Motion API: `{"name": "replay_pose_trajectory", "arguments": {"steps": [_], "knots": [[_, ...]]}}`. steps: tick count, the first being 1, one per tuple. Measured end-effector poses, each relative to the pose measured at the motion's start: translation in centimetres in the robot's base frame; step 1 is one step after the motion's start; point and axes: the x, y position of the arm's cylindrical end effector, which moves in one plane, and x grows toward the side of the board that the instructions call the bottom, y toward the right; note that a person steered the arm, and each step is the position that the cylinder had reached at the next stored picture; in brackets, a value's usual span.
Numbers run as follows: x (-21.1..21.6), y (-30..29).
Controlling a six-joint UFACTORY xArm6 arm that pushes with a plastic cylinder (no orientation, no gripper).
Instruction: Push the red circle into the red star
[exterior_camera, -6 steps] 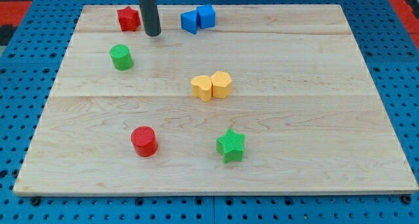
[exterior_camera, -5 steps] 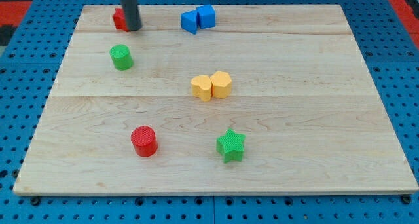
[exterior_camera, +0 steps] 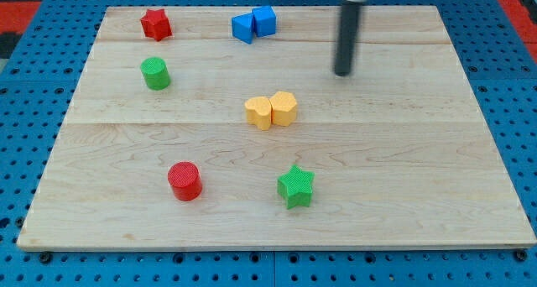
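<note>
The red circle (exterior_camera: 185, 180) stands on the wooden board near the view's bottom left. The red star (exterior_camera: 155, 23) sits at the view's top left corner of the board. My tip (exterior_camera: 343, 72) is on the board at the upper right of centre, far to the right of both red blocks and touching no block. The nearest blocks to it are the yellow pair, down and to its left.
A green cylinder (exterior_camera: 154, 73) stands below the red star, between it and the red circle. Two blue blocks (exterior_camera: 254, 23) touch at the top centre. Two yellow blocks (exterior_camera: 271, 110) touch at the middle. A green star (exterior_camera: 295, 186) sits at the bottom centre.
My tip has swept from beside the red star at the top left across to the upper right of the board. The red star shows fully now. It has moved a little to the left; no other block has moved.
</note>
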Motion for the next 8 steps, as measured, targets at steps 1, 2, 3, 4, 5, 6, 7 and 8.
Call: {"name": "replay_pose_trajectory", "arguments": {"steps": [1, 2, 3, 4, 5, 6, 7, 8], "knots": [[12.0, 1.2], [23.4, 0.9], [23.5, -7.9], [21.0, -18.1], [17.8, -24.8], [15.7, -29.4], [15.7, -30.5], [15.8, -30.8]]}}
